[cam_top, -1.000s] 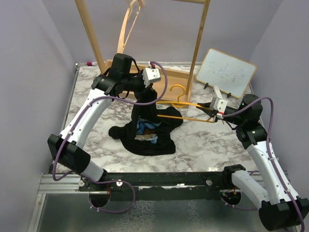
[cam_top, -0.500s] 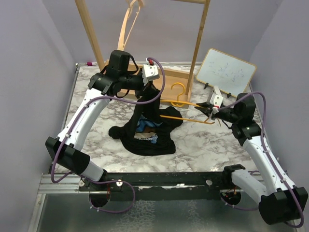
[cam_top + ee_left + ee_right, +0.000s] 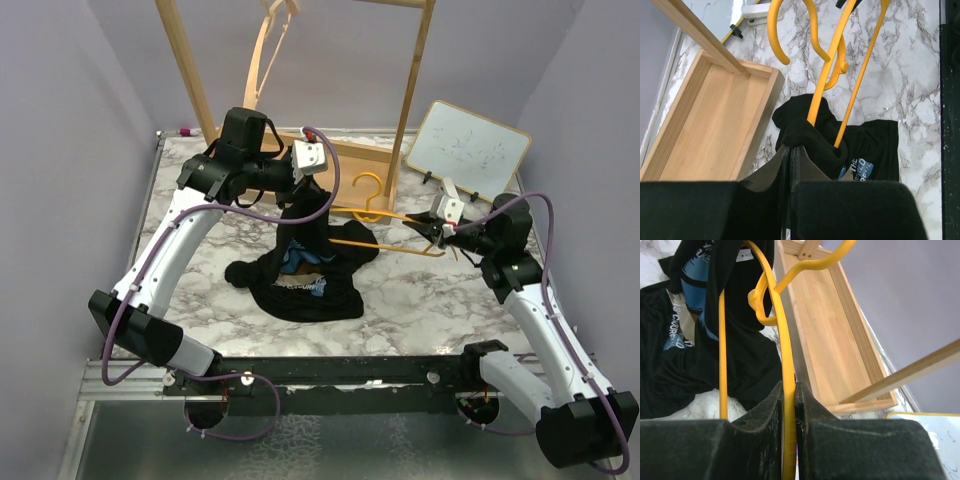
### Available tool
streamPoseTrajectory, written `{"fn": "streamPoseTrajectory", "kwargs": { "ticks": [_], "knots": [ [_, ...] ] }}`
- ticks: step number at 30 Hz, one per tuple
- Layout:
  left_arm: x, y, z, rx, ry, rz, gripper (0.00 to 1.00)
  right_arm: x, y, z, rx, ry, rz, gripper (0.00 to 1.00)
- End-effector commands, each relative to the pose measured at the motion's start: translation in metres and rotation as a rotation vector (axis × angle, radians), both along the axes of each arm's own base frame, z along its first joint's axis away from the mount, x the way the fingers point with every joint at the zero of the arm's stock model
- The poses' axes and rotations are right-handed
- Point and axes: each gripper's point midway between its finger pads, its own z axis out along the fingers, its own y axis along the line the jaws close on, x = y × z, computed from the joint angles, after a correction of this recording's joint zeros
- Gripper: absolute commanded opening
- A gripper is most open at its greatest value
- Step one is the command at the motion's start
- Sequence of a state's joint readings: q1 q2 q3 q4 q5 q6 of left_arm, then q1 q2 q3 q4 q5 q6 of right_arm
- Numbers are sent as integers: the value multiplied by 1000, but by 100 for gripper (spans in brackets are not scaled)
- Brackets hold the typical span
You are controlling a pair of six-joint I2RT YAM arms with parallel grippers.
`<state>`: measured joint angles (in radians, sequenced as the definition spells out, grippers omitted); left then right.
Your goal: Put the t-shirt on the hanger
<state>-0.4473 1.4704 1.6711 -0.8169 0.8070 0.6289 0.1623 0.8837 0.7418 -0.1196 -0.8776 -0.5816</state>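
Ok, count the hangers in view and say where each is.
2. The yellow-orange hanger is held over the table's middle by the right gripper, its far end inside the t-shirt. The pale wooden hanger hangs at the back within the wooden rack. None looks hidden.

The t-shirt (image 3: 305, 275) lies heaped at the middle of the table (image 3: 420, 300), one fold lifted in the left gripper (image 3: 308, 195); the hanger (image 3: 783, 345) runs rightward from inside that fold to the right gripper (image 3: 428, 228); a wooden rack (image 3: 362, 158) stands behind; a whiteboard (image 3: 468, 150) leans at back right.
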Motion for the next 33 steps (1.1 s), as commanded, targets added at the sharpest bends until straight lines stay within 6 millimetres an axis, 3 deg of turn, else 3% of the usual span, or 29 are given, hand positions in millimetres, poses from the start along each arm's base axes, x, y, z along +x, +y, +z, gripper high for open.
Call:
{"fn": "streamPoseTrajectory", "kwargs": {
  "ticks": [1, 7, 12, 18, 26, 33],
  "knots": [
    [-1, 0, -2, 13, -36, -26, 0, -20, 13, 17, 29, -44, 122, 1],
    [1, 2, -12, 38, -25, -17, 0, -35, 16, 32, 43, -85, 166, 1],
    [-5, -4, -7, 4, 18, -45, 0, -32, 16, 38, 53, -101, 166, 1],
    [-19, -21, 10, -63, 64, -93, 0, -22, 16, 30, 46, -76, 145, 1],
    [-34, -37, 21, -90, 74, -139, 0, -24, 15, 23, 55, -52, 139, 1],
    [-28, -41, 0, -69, 104, -123, 1, -33, 19, 9, 77, -11, 171, 1]
  ]
}}
